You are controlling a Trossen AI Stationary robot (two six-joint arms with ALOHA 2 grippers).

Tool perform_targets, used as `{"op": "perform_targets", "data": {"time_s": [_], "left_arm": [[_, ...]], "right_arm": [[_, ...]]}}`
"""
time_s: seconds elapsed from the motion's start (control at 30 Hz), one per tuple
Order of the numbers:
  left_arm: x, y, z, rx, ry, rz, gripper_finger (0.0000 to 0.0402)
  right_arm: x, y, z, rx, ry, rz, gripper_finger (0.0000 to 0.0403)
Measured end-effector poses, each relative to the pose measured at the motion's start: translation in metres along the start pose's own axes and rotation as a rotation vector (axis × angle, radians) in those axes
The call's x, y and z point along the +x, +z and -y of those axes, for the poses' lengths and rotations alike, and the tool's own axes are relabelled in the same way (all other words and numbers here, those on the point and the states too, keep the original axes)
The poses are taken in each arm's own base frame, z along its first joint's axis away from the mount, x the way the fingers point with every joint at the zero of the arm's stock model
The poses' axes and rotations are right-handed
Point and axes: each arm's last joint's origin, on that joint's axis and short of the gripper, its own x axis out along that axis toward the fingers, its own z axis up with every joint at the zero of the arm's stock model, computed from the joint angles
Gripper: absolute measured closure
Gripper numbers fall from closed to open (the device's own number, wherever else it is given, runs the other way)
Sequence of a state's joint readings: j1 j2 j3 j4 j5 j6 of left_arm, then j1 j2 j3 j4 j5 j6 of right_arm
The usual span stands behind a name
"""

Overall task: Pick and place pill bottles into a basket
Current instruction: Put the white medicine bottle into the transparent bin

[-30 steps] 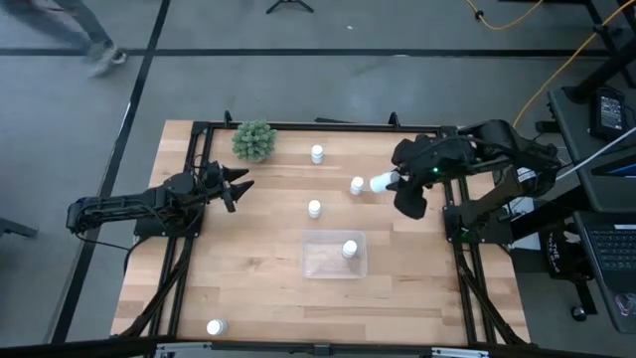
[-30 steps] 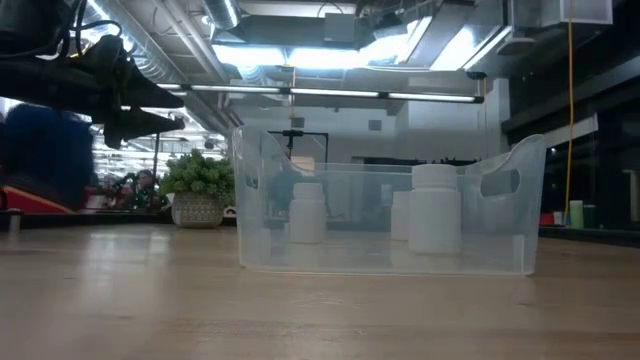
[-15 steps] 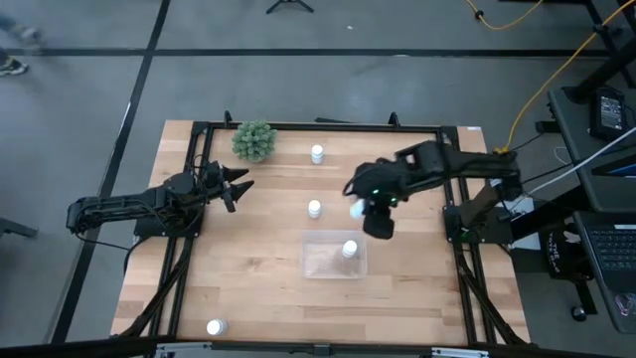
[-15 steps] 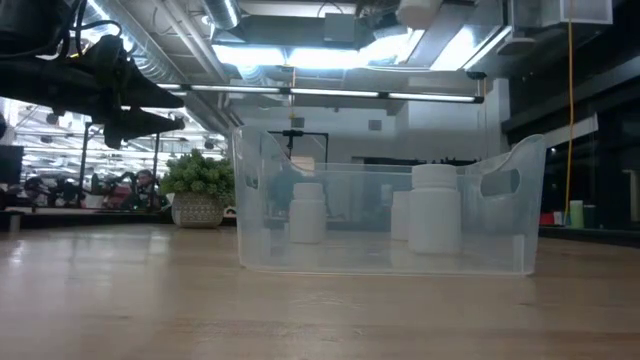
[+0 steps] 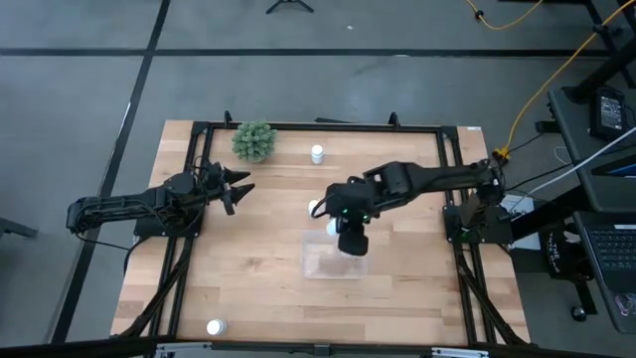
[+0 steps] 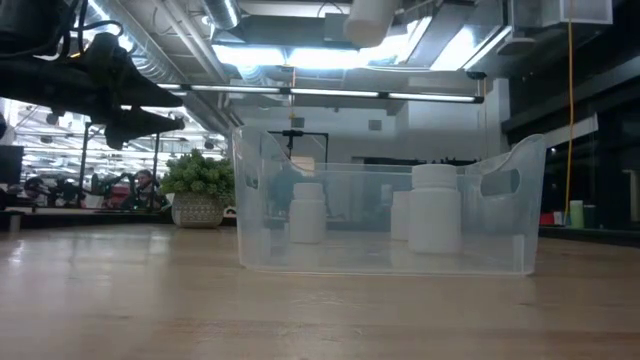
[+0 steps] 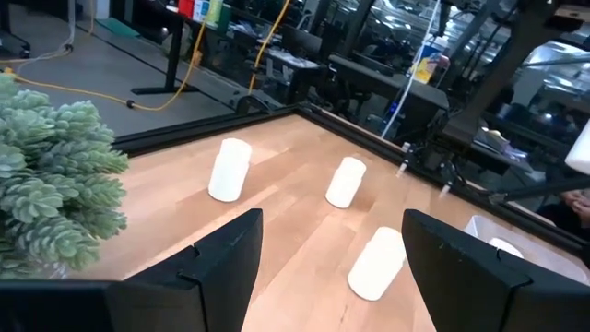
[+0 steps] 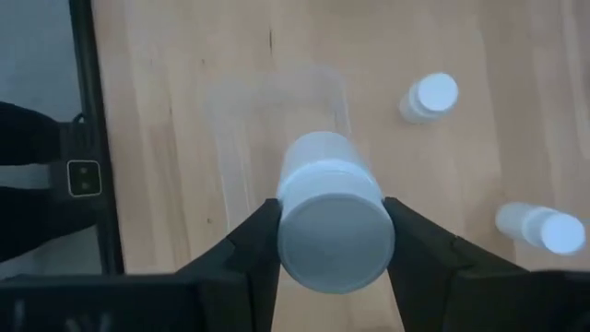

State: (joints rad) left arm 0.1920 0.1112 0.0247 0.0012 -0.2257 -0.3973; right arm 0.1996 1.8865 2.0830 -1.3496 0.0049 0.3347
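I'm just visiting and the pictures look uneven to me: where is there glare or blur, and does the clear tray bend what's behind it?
Low view: ceiling lights glare; the clear tray hazes the bottle behind it, while the bottle inside stays crisp. Right wrist view: the bottle in the right end effector fills the frame, soft-edged. Left wrist view: the plant looms large.

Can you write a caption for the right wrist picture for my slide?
Right gripper holds a small white cylindrical pill bottle above the clear plastic tray.
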Motion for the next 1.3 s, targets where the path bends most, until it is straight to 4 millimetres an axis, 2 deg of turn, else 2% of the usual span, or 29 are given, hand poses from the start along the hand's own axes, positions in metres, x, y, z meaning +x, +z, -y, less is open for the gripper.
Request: {"op": "perform_targets", "data": {"time_s": [0.3, 0.5, 0.8, 1.3], "left_arm": [[0.000, -0.001, 0.002, 0.002, -0.062, -0.034, 0.0148], [0.000, -0.003, 0.003, 0.026, -0.102, -0.055, 0.0148], [0.000, -0.004, 0.003, 0.047, -0.134, -0.073, 0.0148], [-0.001, -0.005, 0.004, 0.063, -0.171, -0.093, 0.0148]], "right_arm": [[0.047, 0.004, -0.019, -0.015, -0.018, -0.092, 0.0252], [0.074, 0.010, -0.024, -0.014, -0.040, -0.099, 0.0252], [0.124, 0.011, -0.025, -0.019, -0.081, -0.183, 0.0252], [0.161, -0.007, -0.019, -0.028, -0.135, -0.273, 0.0252]]}}
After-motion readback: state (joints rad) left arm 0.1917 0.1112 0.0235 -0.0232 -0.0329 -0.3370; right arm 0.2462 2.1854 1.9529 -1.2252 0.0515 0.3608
